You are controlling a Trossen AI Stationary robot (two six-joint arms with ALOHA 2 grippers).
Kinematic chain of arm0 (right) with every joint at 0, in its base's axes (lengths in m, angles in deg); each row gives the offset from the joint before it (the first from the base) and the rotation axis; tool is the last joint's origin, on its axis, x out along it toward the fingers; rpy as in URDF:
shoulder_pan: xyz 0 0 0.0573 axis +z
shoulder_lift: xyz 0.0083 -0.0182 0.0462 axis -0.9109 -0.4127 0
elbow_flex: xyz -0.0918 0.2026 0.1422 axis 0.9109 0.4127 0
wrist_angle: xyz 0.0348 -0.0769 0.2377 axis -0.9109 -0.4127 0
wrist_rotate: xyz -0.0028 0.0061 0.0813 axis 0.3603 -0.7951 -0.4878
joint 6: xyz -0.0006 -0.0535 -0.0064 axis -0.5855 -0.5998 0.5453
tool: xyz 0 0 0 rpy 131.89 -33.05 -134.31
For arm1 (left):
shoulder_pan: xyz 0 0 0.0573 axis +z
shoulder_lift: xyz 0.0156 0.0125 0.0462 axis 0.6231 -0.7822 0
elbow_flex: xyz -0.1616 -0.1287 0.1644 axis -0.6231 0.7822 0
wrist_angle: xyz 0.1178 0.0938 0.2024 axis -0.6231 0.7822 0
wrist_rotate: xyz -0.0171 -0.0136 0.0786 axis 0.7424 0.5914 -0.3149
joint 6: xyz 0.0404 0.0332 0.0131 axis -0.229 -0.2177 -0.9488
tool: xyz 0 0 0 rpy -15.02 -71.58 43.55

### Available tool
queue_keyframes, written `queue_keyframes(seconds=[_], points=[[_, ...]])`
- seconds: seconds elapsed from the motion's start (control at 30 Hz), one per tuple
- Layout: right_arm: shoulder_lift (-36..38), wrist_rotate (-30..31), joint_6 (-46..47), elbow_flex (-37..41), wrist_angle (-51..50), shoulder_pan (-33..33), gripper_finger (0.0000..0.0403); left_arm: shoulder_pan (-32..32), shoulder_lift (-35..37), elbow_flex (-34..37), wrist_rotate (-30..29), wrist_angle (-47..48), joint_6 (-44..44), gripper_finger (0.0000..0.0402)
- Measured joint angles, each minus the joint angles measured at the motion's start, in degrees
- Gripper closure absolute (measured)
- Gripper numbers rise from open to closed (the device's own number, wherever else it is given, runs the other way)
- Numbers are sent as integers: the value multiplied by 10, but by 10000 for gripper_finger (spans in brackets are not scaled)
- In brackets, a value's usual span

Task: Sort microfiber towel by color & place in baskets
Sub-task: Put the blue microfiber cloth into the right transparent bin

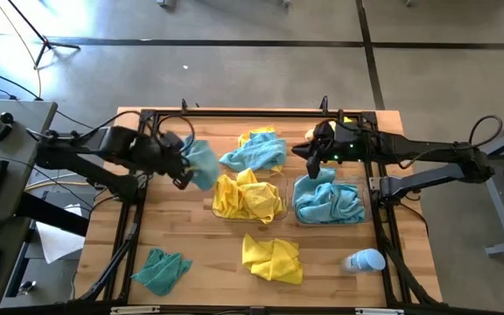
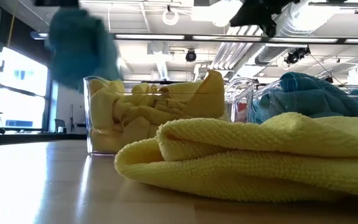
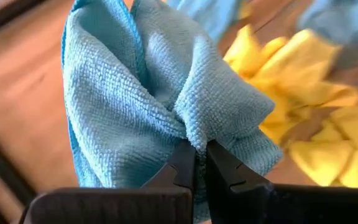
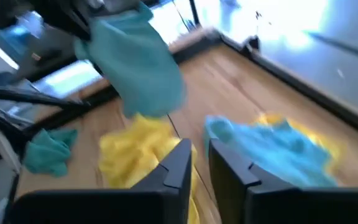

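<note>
At left centre of the high view, the left hand [image 1: 185, 166] is clenched on a teal towel [image 1: 203, 164] lifted off the desk [image 1: 208, 249]. Mid-frame, the yellow-filled basket [image 1: 280, 208] sits beside the teal-filled basket [image 1: 297, 210]. Right of centre, the right hand [image 1: 322, 168] hangs just above it, fingers slightly parted, empty.

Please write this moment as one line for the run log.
left gripper: shut on lifted teal-blue microfiber towel | right gripper: slightly open, empty, above clear plastic basket of blue towels
</note>
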Motion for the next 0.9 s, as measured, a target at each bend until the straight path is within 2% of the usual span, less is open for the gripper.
queue_keyframes(seconds=[0.17,0.3,0.5,0.67,0.77,0.9], points=[[-39,-13,-76,-10,104,31,307,11,-76,-90,-5,-29,-91,401],[-92,-12,-139,-47,139,59,281,27,-147,-163,10,-39,-166,401],[-161,-5,-236,-125,142,84,255,48,-228,-252,50,-74,-261,401],[-212,-5,-299,-187,114,91,234,61,-276,-302,88,-99,-305,401],[-239,-4,-310,-217,78,90,229,64,-294,-327,99,-109,-327,401],[-260,33,-311,-237,26,91,228,62,-304,-350,99,-117,-348,401]])
